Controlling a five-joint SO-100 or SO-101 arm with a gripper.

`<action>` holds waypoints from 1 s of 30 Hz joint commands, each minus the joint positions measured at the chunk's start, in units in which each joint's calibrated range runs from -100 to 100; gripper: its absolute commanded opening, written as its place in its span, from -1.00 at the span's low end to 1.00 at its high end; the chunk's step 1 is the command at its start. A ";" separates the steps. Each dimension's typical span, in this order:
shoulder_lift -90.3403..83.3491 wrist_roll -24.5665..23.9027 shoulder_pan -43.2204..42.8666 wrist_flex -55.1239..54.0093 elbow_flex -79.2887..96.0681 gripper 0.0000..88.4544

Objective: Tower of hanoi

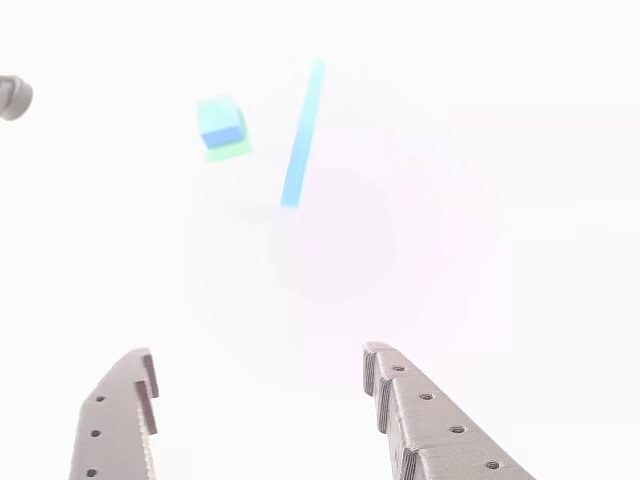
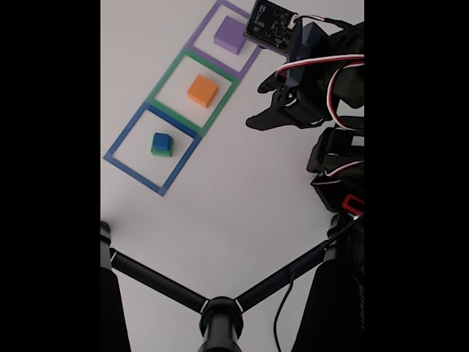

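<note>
- My gripper (image 1: 255, 385) is spread wide and holds nothing; in the other view its two grey fingers (image 1: 425, 420) rise from the bottom edge with bare bench between them
- In the fixed view my gripper (image 2: 265, 105) hangs above the white bench (image 2: 242, 198), to the right of the green square and apart from every block
- My arm (image 2: 322, 81) enters from the upper right of the fixed view, dark, with red and white wires looped over it and a small circuit board (image 2: 272, 23) at the top
- Three taped squares run in a diagonal row on the bench: a purple square (image 2: 210, 16) at the top, a green square (image 2: 167, 75) in the middle, a blue square (image 2: 126, 136) at the lower left
- A purple block (image 2: 229, 34) sits inside the purple square
- An orange block (image 2: 202, 90) sits inside the green square
- A blue block (image 2: 162, 140) rests on top of a green block (image 2: 161, 152) inside the blue square, well apart from my gripper
- In the washed-out other view that stack shows at the upper left, blue block (image 1: 222, 122) over green block (image 1: 228, 148), with a strip of blue tape (image 1: 303, 135) to its right
- A black stand (image 2: 220, 317) with splayed legs crosses the lower part of the fixed view
</note>
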 commanded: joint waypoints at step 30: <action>-6.84 0.59 -1.22 -61.29 50.57 -0.03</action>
